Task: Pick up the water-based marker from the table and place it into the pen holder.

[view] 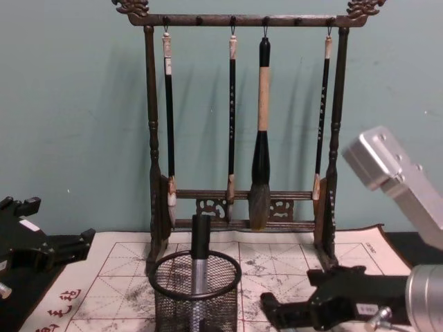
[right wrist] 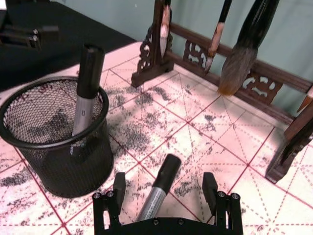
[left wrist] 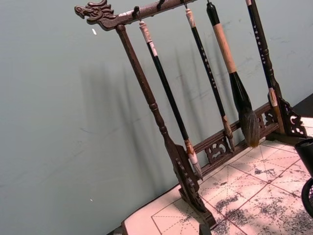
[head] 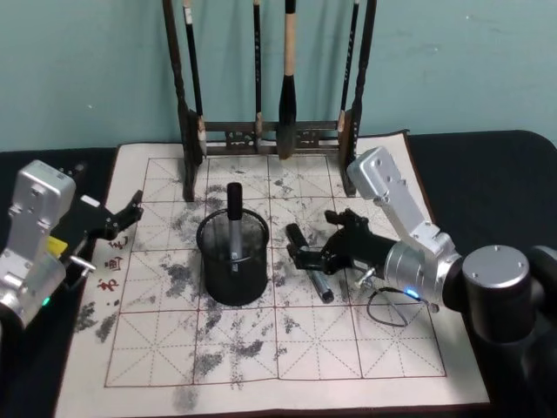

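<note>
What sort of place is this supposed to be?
Probably a calligraphy desk: a wooden rack hung with brushes, an ink-stained practice mat with red grid lines, and a mesh pen holder.

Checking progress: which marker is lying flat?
The grey black-capped marker on the gridded mat, between the right end effector's open fingers; the other marker stands in the black wire-mesh cup.

on our dark worktop [head: 487, 165] lies a stained calligraphy mat [head: 261, 348], bearing a mesh pen holder [head: 233, 272], a loose marker [right wrist: 157, 193] and a brush rack [head: 261, 135].

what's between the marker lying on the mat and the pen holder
Bare ink-stained mat, seen in the right wrist view; the marker lies inside the open right hand.
</note>
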